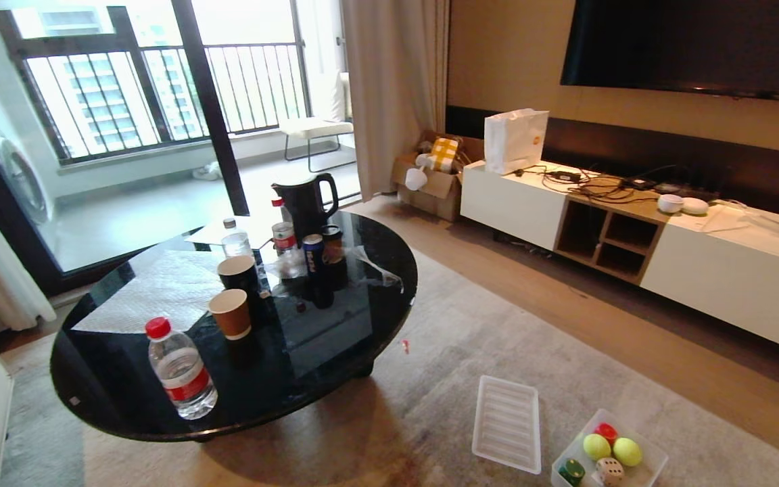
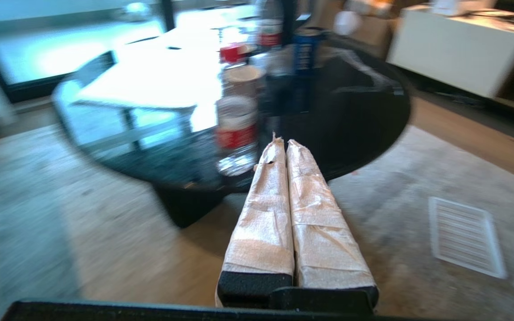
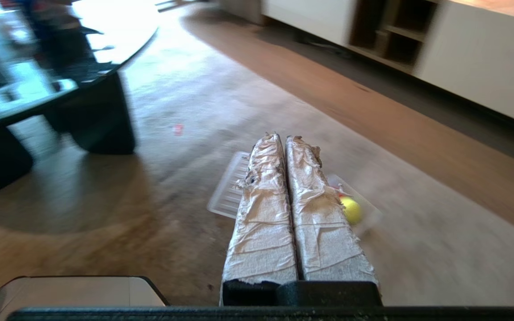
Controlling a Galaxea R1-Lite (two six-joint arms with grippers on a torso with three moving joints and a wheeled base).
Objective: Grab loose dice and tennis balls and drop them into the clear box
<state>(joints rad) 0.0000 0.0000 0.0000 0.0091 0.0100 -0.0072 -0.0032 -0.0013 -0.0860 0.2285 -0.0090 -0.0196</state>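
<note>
Tennis balls (image 1: 611,449) lie in clear box (image 1: 653,468); left hand (image 2: 282,141), right hand (image 3: 283,137) pressed together, empty.

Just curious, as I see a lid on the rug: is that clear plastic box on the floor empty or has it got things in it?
Not empty. The clear box holds two tennis balls, a beige die, a red die and a green one.
</note>
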